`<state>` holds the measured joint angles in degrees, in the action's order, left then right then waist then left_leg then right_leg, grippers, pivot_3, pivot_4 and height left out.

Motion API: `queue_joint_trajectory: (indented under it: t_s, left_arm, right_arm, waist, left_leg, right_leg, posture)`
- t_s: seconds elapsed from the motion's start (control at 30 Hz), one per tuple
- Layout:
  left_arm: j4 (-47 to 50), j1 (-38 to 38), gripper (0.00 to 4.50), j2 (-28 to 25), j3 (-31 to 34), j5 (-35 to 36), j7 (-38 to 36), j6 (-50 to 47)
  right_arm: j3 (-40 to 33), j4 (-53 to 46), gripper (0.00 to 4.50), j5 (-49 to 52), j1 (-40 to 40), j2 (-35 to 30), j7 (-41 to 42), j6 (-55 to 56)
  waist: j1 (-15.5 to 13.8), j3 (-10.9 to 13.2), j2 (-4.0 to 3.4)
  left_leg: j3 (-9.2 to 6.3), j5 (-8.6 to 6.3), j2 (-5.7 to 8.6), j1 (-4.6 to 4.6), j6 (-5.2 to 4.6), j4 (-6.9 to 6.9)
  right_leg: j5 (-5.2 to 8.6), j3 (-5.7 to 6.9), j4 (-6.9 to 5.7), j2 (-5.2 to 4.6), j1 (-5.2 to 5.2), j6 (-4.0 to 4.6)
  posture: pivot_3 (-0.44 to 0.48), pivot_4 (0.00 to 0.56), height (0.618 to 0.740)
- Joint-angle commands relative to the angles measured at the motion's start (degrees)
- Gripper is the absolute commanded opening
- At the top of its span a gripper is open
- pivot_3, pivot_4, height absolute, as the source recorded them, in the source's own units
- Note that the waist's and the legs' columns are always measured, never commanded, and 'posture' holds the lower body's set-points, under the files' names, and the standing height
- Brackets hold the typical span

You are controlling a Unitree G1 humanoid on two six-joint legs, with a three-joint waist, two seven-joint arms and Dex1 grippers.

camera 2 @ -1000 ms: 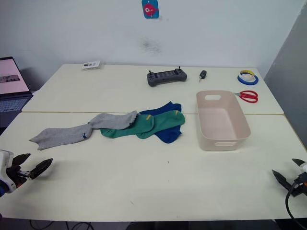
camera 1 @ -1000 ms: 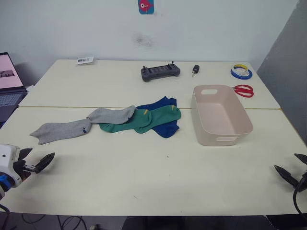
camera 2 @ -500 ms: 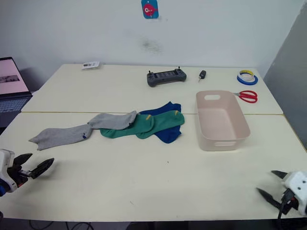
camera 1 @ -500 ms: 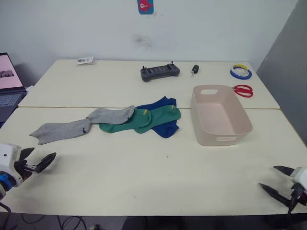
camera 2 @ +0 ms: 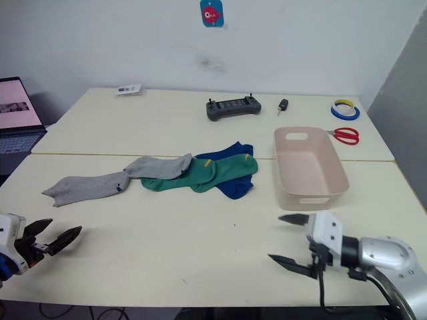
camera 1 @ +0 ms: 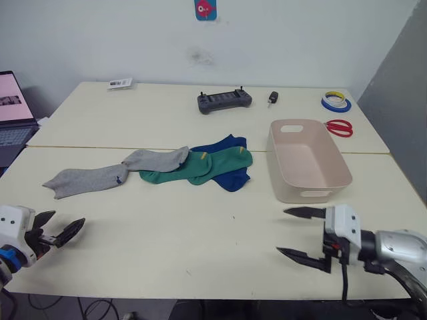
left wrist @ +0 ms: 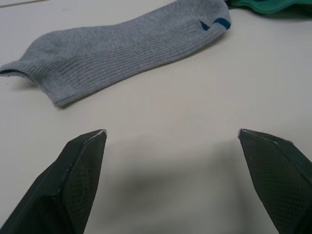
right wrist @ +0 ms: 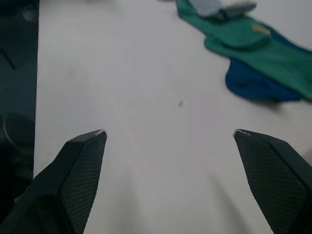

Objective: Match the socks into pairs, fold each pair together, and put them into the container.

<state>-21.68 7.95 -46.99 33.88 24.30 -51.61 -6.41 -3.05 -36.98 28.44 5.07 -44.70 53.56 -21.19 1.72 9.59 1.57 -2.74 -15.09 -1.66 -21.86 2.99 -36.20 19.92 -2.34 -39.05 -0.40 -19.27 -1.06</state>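
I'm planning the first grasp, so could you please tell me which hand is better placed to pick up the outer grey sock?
Probably the left. The left hand is open near the table's front edge, just in front of the outer grey sock. The open right hand sits near the container, well away from it.

blue socks (camera 1: 230, 180): mostly covered by the green socks (camera 1: 200, 167); how many lie there cannot be told
laptop (camera 1: 13, 110): cut off by the frame edge at 9 o'clock
card (camera 1: 119, 83) at 11 o'clock: print too small to read
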Motion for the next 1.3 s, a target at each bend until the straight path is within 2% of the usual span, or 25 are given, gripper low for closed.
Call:
queue_joint_trajectory:
  t_s: [0.03,0.17,0.33,0.47,0.57,0.87,1.0,1.3]
  left_arm:
    - [4.1,-0.8,4.50,-0.2,1.0,1.4,0.3,-0.8]
    - [6.8,-3.2,4.50,-0.3,-0.2,1.7,0.2,-1.6]
    - [7.7,-10.0,4.50,-0.6,-4.3,-1.7,2.0,0.6]
    - [3.1,-16.8,4.50,-1.0,-10.0,-9.3,6.5,5.8]
    - [-1.0,-20.3,4.50,-0.5,-13.4,-12.4,7.8,6.7]
    - [-10.4,-27.6,4.50,3.8,-19.1,-15.2,11.8,3.8]
    - [-12.1,-29.0,3.65,4.4,-20.2,-15.4,11.6,3.2]
    - [-18.6,-32.3,0.72,4.6,-21.9,-17.5,12.4,6.0]
  right_arm:
    - [2.8,-1.3,4.47,3.1,-8.0,4.1,-3.5,-2.8]
    - [5.6,-0.3,4.47,2.5,-14.5,7.2,-5.6,-4.5]
    - [7.6,0.0,4.47,1.7,-16.7,8.7,-6.8,-5.2]
    - [8.6,-0.2,4.47,1.1,-17.0,9.4,-7.6,-5.3]
    - [8.9,-0.3,4.47,0.7,-17.0,9.6,-8.0,-5.3]
    - [8.6,-1.3,4.47,0.3,-16.2,9.8,-8.7,-5.3]
    - [8.6,-1.5,4.50,0.3,-16.0,9.6,-8.9,-5.3]
    - [8.5,-1.8,4.50,0.3,-16.1,9.2,-8.9,-5.7]
  waist:
    - [0.0,0.0,0.01]
    - [-0.3,0.0,0.05]
    - [-0.4,0.0,0.06]
    - [-0.2,0.0,0.06]
    - [0.1,0.0,0.06]
    - [0.1,0.0,0.06]
    - [0.0,0.0,0.06]
    - [0.0,0.0,0.06]
  left_leg:
    - [-0.02,0.00,0.00,0.00,0.00,0.00]
    - [-0.06,0.00,0.02,-0.07,0.00,0.00]
    - [-0.09,0.00,0.06,-0.12,0.00,-0.02]
    - [-0.11,0.01,0.05,-0.10,-0.01,-0.05]
    - [-0.07,0.00,0.04,-0.10,-0.01,-0.06]
    - [-0.09,0.00,0.03,-0.20,-0.01,-0.17]
    - [-0.12,0.00,0.03,-0.22,-0.02,-0.26]
    - [-0.12,0.00,0.03,-0.23,-0.02,-0.51]
  right_leg:
    - [0.00,0.02,0.00,0.01,0.00,0.00]
    - [0.00,0.06,0.02,0.00,-0.02,0.01]
    - [0.00,0.09,0.02,-0.04,-0.03,0.01]
    - [-0.01,0.10,-0.04,0.01,-0.04,0.02]
    - [-0.01,0.06,-0.04,0.02,-0.05,0.02]
    - [-0.01,0.12,-0.08,0.04,-0.11,0.02]
    - [-0.01,0.13,-0.13,0.04,-0.11,0.02]
    - [-0.01,0.11,-0.38,0.06,-0.11,0.01]
  posture:
    - [0.000,0.150,0.740]
    - [0.000,0.150,0.740]
    - [0.000,0.150,0.740]
    - [0.000,0.150,0.740]
    - [0.000,0.150,0.740]
    - [0.000,0.150,0.740]
    - [0.000,0.150,0.740]
    - [0.000,0.150,0.740]
